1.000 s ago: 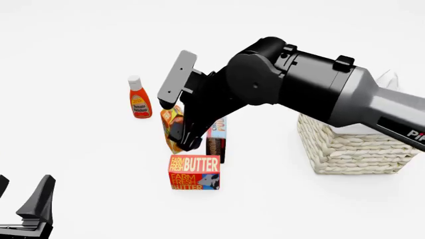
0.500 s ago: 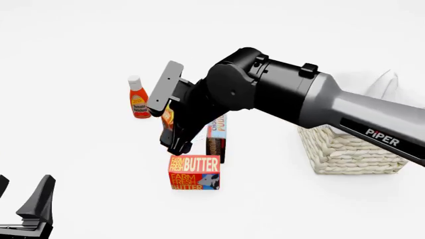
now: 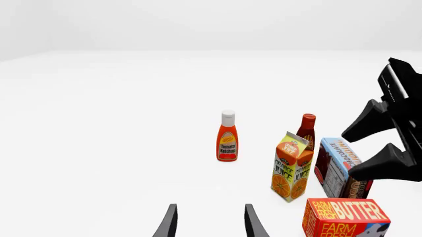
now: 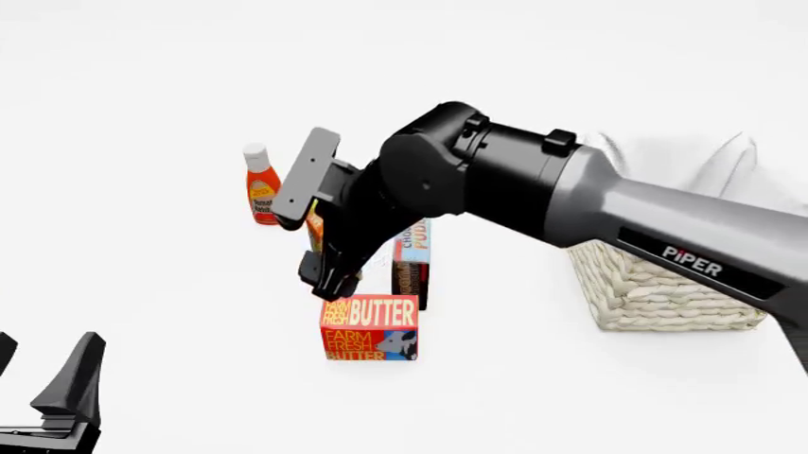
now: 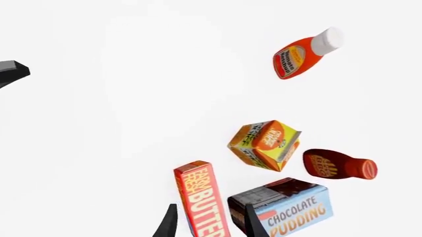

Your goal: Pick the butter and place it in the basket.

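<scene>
The butter (image 4: 367, 328) is a squat red-and-orange box standing on the table in front of the other groceries. My right gripper (image 4: 331, 281) is open and hangs just above the butter's back left top edge. In the right wrist view the butter (image 5: 201, 197) lies between the two open fingers (image 5: 168, 224). The left wrist view shows the butter (image 3: 344, 218) with the right gripper (image 3: 353, 155) above it. The basket (image 4: 657, 284), woven wicker with white cloth, stands to the right, partly behind the right arm. My left gripper (image 4: 51, 397) is open and empty at the front left.
A chocolate pudding box (image 4: 412, 265) stands right behind the butter. An orange juice carton (image 3: 291, 167) stands beside it, mostly hidden by the gripper in the front view. A ketchup bottle (image 4: 261, 184) stands further back left. A dark red sauce bottle (image 3: 307, 129) is behind the carton.
The right arm has swung left and down. Its open gripper has dropped from beside the orange juice carton to just over the butter. The left arm has not moved.
</scene>
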Tool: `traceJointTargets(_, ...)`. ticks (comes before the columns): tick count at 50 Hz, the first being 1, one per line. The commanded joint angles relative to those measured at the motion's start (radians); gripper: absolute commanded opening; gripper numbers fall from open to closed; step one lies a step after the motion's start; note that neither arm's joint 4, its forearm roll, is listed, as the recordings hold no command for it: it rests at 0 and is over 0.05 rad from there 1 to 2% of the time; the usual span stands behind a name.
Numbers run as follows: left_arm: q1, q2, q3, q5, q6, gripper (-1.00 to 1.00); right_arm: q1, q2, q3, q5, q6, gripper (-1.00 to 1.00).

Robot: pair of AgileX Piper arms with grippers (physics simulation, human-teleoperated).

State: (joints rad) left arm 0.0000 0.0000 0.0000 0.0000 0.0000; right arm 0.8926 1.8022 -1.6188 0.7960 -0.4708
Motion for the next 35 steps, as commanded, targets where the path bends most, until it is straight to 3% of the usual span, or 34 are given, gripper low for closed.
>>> traceJointTargets(1, 0.0, 0.0, 0.0, 0.0, 0.0, 1.0, 0.004, 0.008, 0.0, 0.002, 0.002, 1.0)
traceJointTargets(35, 0.0, 0.0, 0.0, 0.0, 0.0, 1.0, 0.005, 0.03, 0.004, -0.01, 0.001, 1.0)
